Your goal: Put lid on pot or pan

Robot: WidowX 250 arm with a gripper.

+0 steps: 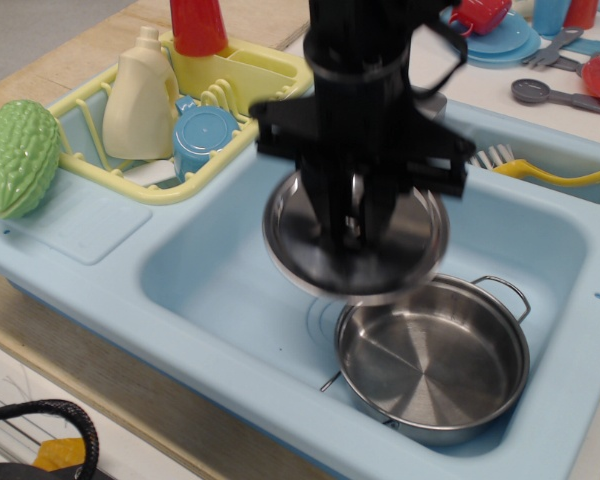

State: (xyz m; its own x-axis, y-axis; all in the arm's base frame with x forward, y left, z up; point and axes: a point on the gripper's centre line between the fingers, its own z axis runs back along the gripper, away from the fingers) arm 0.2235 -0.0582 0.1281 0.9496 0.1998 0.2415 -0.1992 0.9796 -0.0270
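Observation:
The lid, a round shiny steel disc, hangs in the air above the sink, held level by its centre knob. My black gripper comes down from above and is shut on that knob. The pot, a shallow steel pan with two wire loop handles, stands open at the front right of the light blue sink. The lid's lower right edge overlaps the pot's upper left rim in this view and is clearly above it.
A yellow dish rack at the left holds a cream bottle, a blue cup and a red object. A green gourd sits far left. A yellow brush lies in the right compartment. Blue plate, red cup and utensils are at the back right.

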